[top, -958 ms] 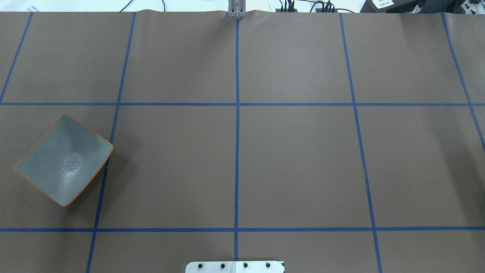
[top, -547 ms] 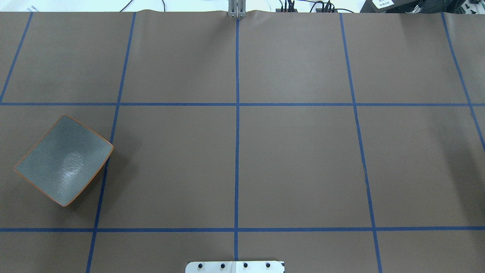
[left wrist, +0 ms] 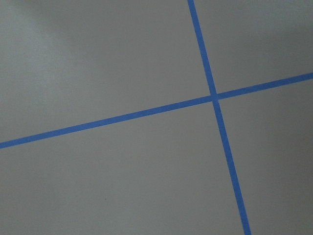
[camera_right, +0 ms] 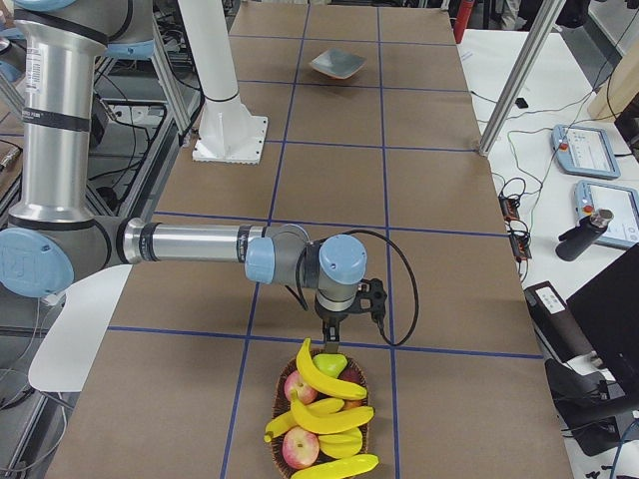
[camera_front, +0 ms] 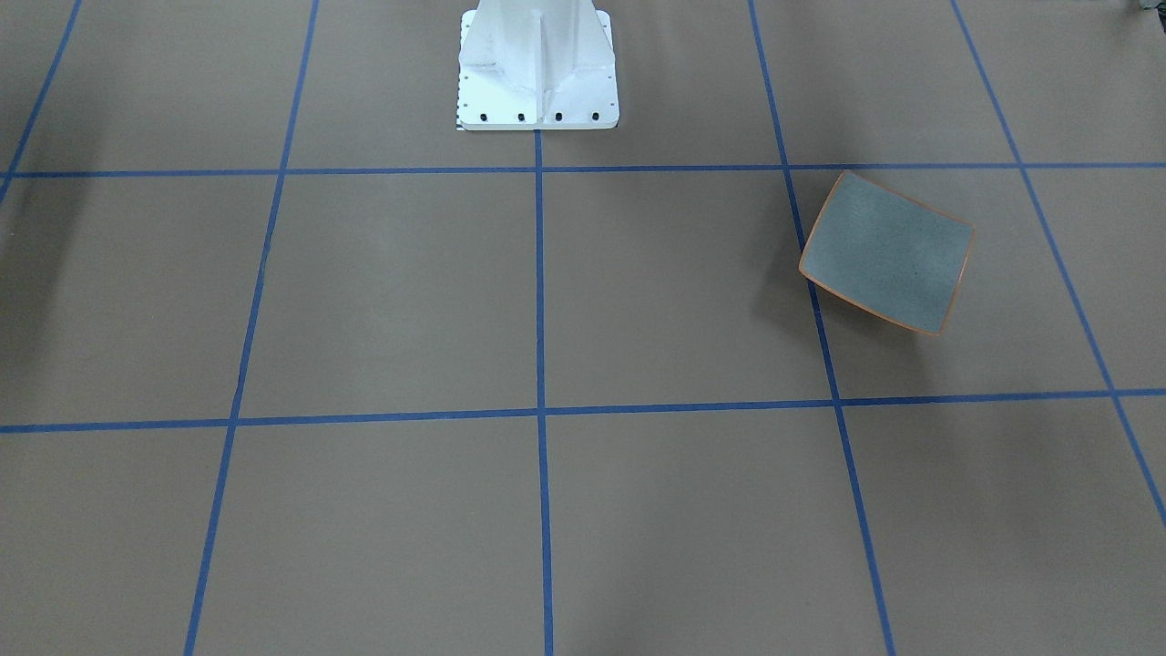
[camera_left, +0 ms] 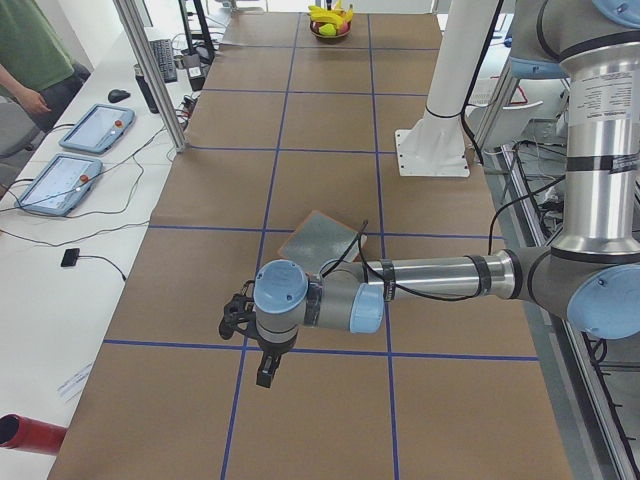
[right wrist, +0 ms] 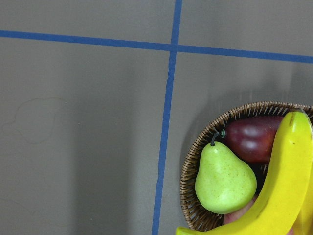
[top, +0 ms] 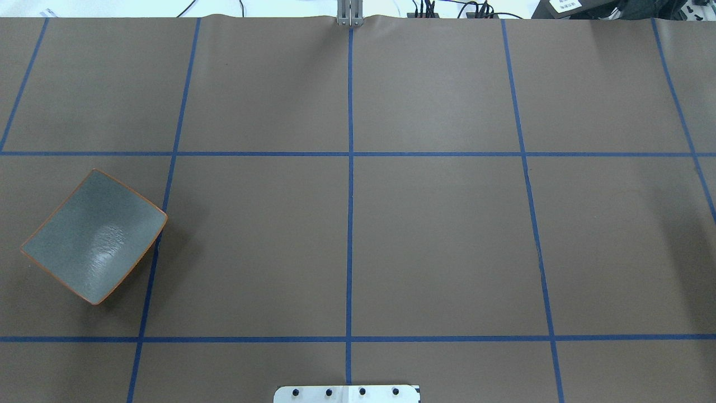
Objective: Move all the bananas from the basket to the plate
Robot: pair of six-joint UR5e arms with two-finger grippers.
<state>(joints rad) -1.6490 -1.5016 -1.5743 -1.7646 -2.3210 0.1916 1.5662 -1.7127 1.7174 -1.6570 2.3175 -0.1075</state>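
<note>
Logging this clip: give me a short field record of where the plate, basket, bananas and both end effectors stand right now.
plate: empty, on the robot's left part of the table
basket: wicker, at the table's right end, outside the overhead view
bananas: all in the basket, with a green pear
left end effector: over bare table, apart from the plate; open or shut unclear
right end effector: pointing down above the basket; open or shut unclear
progress: no banana on the plate yet

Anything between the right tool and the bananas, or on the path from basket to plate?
Nothing visible. The right tool hangs just above the top banana in the basket, only air between. No object shows on the table from basket to plate, and the plate is empty.
</note>
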